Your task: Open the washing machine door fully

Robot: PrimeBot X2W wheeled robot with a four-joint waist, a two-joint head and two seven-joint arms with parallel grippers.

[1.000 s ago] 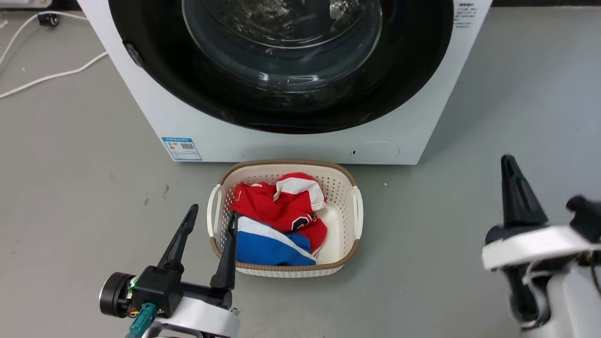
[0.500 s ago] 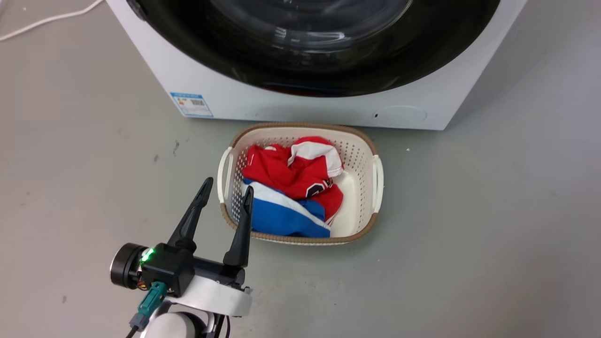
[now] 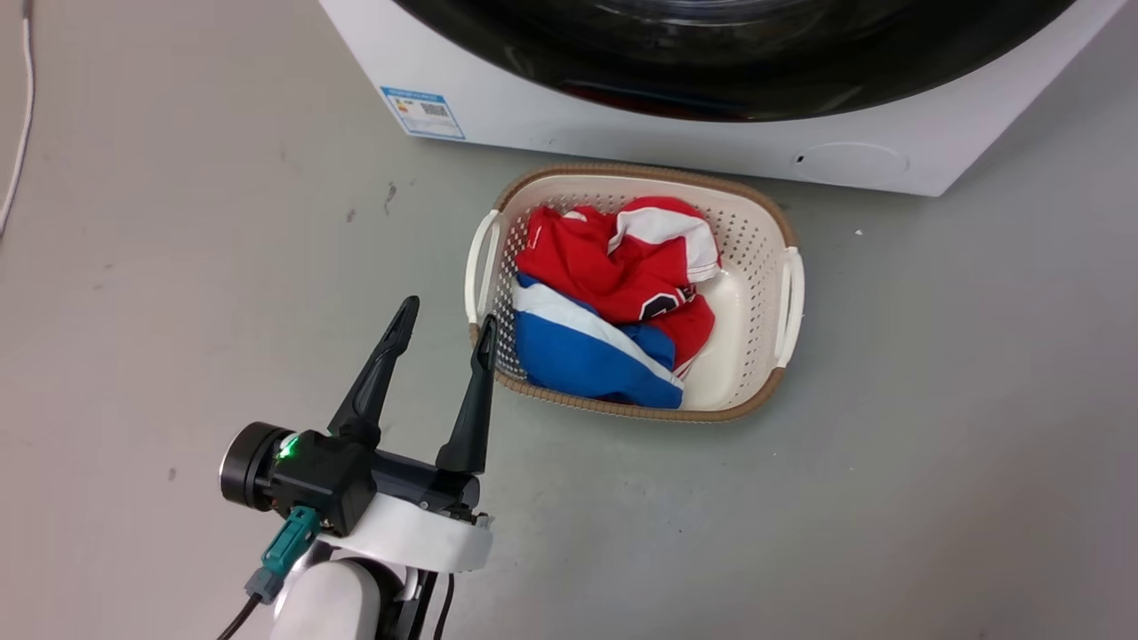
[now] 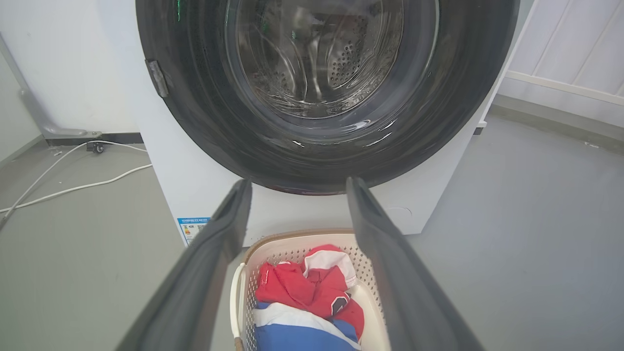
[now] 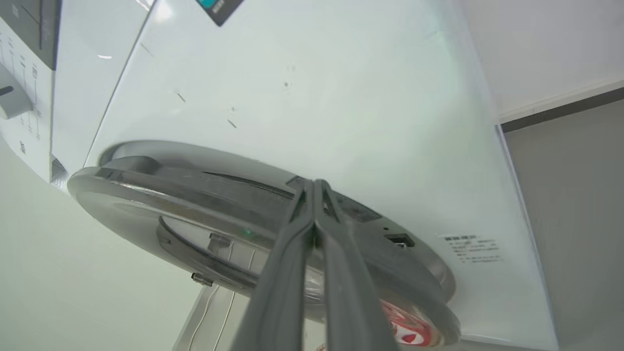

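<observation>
The washing machine (image 3: pixel 622 133) is a white box at the top of the head view, and the lower rim of its glossy black washing machine door (image 3: pixel 711 71) shows there. My left gripper (image 3: pixel 447 318) hovers open over the floor, left of a basket and well short of the door. In the left wrist view the door (image 4: pixel 204 122) faces me with its glass bowl, beyond my open gripper (image 4: pixel 298 183). In the right wrist view I see the door (image 5: pixel 195 195) edge-on, standing slightly off the white front (image 5: pixel 317 97). My right gripper (image 5: pixel 315 184) is shut, its tips at the door's rim.
A white basket (image 3: pixel 787 293) with red, white and blue clothes (image 3: pixel 613 293) sits on the grey floor just in front of the machine. A blue label (image 3: pixel 422 111) and round filter cap (image 3: pixel 849 162) mark the machine's base. White cables (image 4: pixel 73 185) lie on the floor to the left.
The head camera has tilted and turned, so machine and basket slid up and right in its picture. The right gripper has left the head view's lower right. The left gripper stays open.
</observation>
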